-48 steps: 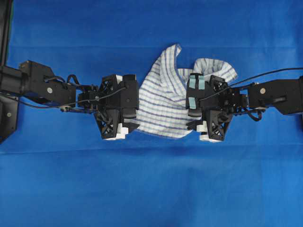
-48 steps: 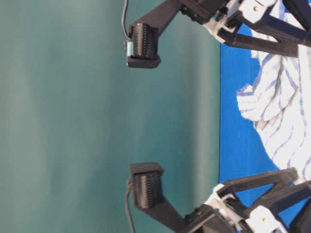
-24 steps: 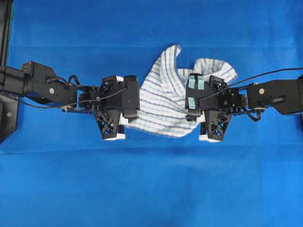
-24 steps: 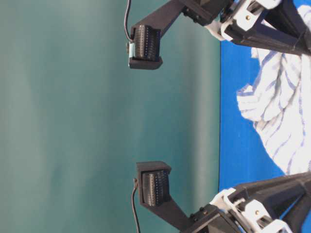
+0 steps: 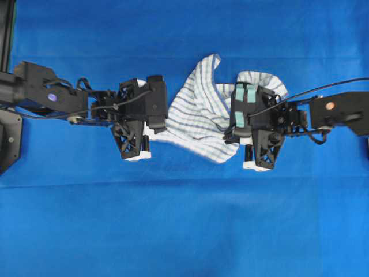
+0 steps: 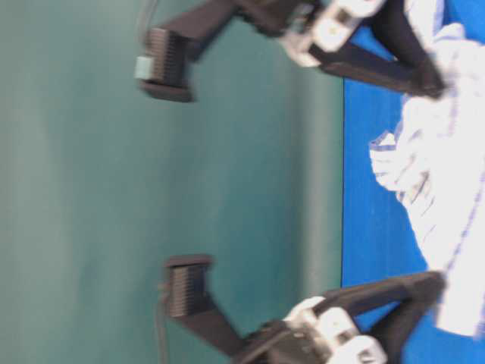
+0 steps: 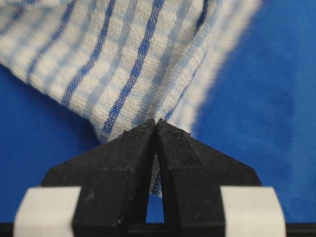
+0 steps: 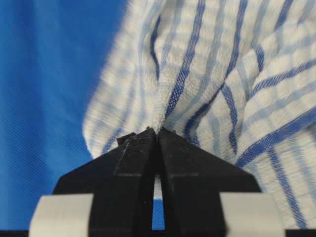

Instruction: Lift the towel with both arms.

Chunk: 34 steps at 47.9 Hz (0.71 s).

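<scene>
The white towel [image 5: 199, 121] with thin blue stripes lies bunched on the blue sheet between my two grippers. My left gripper [image 5: 151, 134] is at its left edge. In the left wrist view this gripper [image 7: 156, 122] is shut, pinching a fold of the towel [image 7: 123, 59]. At the right edge is my right gripper [image 5: 242, 138]. The right wrist view shows the right gripper [image 8: 157, 130] shut on a gathered fold of the towel [image 8: 222, 74]. In the table-level view the towel [image 6: 447, 189] and both grippers are motion-blurred.
The plain blue sheet [image 5: 184, 219] covers the whole table. A black arm mount [image 5: 8, 138] stands at the left edge. A cable [image 5: 323, 89] runs from the right arm. A teal wall [image 6: 151, 182] fills the table-level view.
Both grippers went from open beside the towel to shut on its edges. Both have shifted since, and the towel's lower edge has drawn in toward the right gripper.
</scene>
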### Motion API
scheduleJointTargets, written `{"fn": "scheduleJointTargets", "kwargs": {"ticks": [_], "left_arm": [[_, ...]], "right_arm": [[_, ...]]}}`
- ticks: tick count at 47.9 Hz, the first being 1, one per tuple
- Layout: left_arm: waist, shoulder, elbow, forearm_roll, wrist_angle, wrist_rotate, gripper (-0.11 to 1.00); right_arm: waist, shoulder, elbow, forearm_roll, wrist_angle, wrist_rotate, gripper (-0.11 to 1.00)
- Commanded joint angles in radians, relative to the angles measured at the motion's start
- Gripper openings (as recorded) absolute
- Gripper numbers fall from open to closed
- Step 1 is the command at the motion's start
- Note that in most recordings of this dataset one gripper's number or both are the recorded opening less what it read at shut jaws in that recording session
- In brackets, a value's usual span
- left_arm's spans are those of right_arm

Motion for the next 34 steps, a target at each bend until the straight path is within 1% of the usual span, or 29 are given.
{"fn": "scheduleJointTargets", "kwargs": {"ticks": [1,10,20,25,34], "left_arm": [[0.003,-0.086,-0.028,0.0,0.043,0.0,0.01],[0.014,-0.233,-0.06,0.0,0.161,0.003,0.01],[0.035,-0.387,-0.101,0.0,0.288,0.0,0.01],[0.037,-0.456,-0.127,0.0,0.334,0.002,0.01],[0.046,-0.563,-0.192,0.0,0.396,0.002,0.01]], "right_arm": [[0.003,-0.083,-0.038,0.0,0.04,-0.002,0.01],[-0.012,-0.19,-0.107,-0.006,0.164,-0.009,0.01],[-0.038,-0.276,-0.219,-0.032,0.285,-0.011,0.01],[-0.048,-0.307,-0.282,-0.054,0.334,-0.015,0.01],[-0.051,-0.336,-0.41,-0.118,0.422,-0.015,0.01]]}}
